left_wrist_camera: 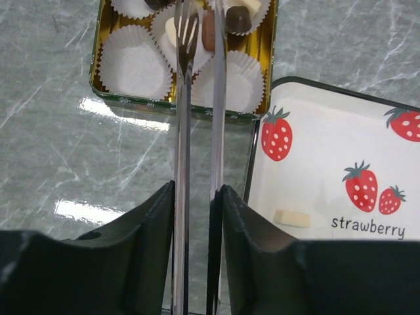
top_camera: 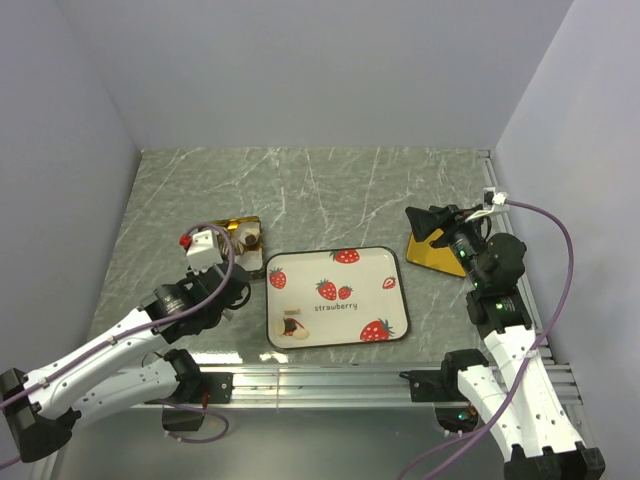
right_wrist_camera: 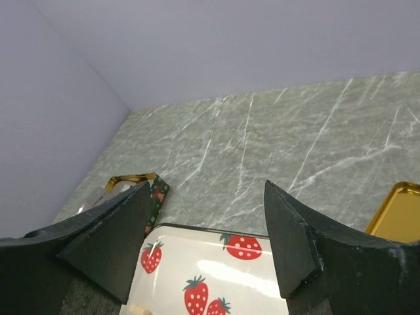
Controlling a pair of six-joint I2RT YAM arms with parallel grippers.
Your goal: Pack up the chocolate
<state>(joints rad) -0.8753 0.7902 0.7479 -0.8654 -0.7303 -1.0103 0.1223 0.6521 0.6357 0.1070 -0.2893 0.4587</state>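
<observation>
Chocolate [left_wrist_camera: 237, 20]: dark and cream lumps sit in the paper cups [left_wrist_camera: 134, 69] at the far end of the gold tin [left_wrist_camera: 98, 65]. A cream piece [left_wrist_camera: 291, 218] lies on the strawberry tray [left_wrist_camera: 315, 131], near its near-left corner.
Left gripper [left_wrist_camera: 197, 190]: pressed together on a pair of metal tongs [left_wrist_camera: 180, 131], one pad on each blade. The blades stand narrowly apart, with their tips over the tin.
At the tips: a reddish-brown lump [left_wrist_camera: 208, 33] shows between them; whether it is pinched I cannot tell.
Right gripper [right_wrist_camera: 207, 187]: jaws wide apart, holding nothing, in the air beside the gold lid [top_camera: 432, 257].
Edges: the tin touches the tray's far-left corner.
Open room: bare marble runs from behind the tray to the walls.
Views: the top view shows a dark lump beside the cream one on the tray. The right wrist view shows only a corner of the tin.
</observation>
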